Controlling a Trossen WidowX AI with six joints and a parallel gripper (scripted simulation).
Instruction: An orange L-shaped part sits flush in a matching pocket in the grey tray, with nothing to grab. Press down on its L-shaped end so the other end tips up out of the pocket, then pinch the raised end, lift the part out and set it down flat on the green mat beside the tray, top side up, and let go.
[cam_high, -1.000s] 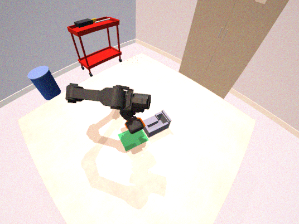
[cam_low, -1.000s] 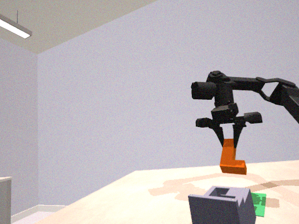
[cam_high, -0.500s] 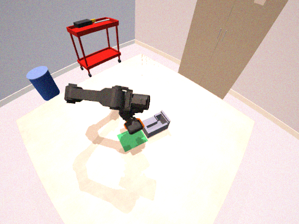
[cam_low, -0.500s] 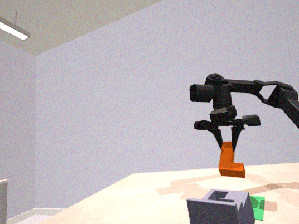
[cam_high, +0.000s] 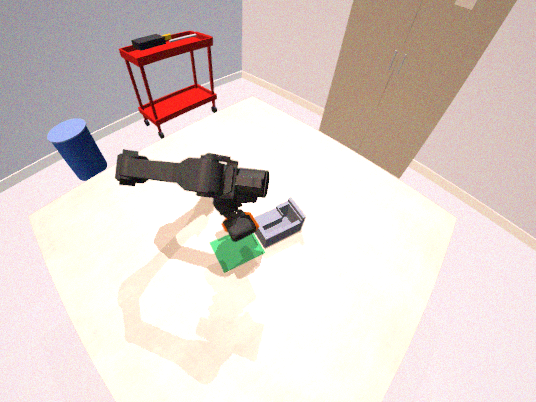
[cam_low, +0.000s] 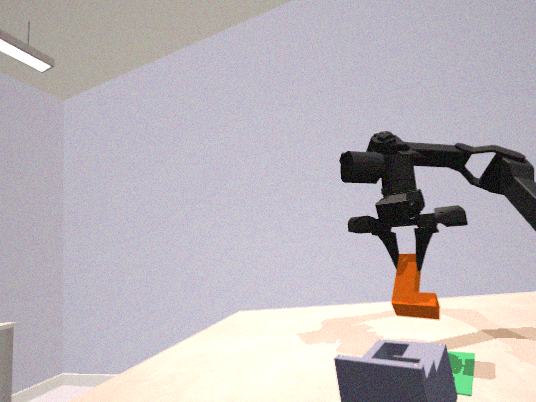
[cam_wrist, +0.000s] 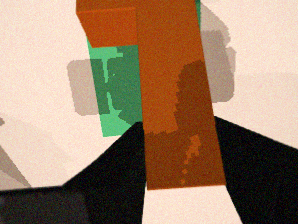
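A: Part out, we note. The grey tray (cam_high: 282, 236) (cam_low: 382, 382) shows its pocket (cam_high: 292, 214) (cam_low: 395, 349) vacant, and the orange part (cam_high: 255, 218) (cam_low: 407, 282) (cam_wrist: 162, 75) hangs above and beside it. So pressing and lifting are done, we judge; laying down remains.

B: Grip?

A: The gripper (cam_high: 241, 227) (cam_low: 408, 265) (cam_wrist: 175, 127) has its fingers closed on the long arm's upper end, the L foot lowest. We still need to turn it flat, top side up, over the green mat (cam_high: 235, 252) (cam_low: 465, 382) (cam_wrist: 111, 127) just beside the tray.

B: What can't we see?

A: From the top, the gripper covers most of the part, leaving orange edges. The tray hides some of the mat in the exterior view. At the wrist, the foot is cut off by the frame, and we can't tell which face is the top.
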